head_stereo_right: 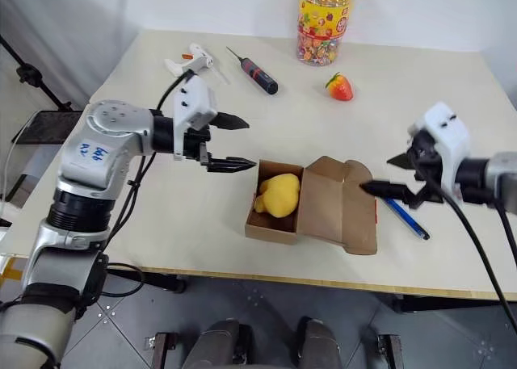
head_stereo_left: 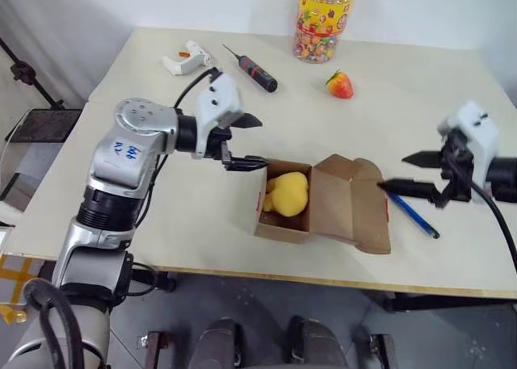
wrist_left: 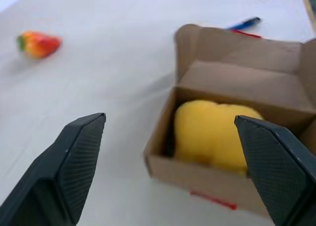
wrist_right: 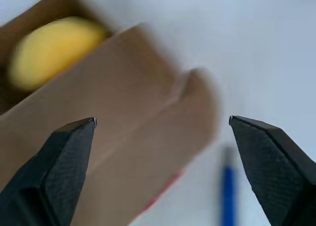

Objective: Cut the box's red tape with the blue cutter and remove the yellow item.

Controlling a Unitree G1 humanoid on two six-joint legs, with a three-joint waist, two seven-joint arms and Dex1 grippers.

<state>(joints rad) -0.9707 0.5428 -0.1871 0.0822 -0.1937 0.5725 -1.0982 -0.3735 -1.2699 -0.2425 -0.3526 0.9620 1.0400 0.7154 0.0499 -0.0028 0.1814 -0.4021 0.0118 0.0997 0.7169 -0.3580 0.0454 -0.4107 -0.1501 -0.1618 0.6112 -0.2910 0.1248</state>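
Left pincer (head_stereo_left: 246, 141) spread, empty, above box (head_stereo_left: 284, 226) left edge. Right pincer (head_stereo_left: 410, 174) spread, empty, above blue cutter (head_stereo_left: 414, 214) beside lid. Smooth yellow item (head_stereo_left: 287, 193) inside open cardboard box.

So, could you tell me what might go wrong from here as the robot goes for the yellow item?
The yellow item sits low inside the box, so the open left gripper may catch a wall and drag the carton. The lid flap hangs near the table edge. The blue cutter lies beside the right gripper and could get knocked.
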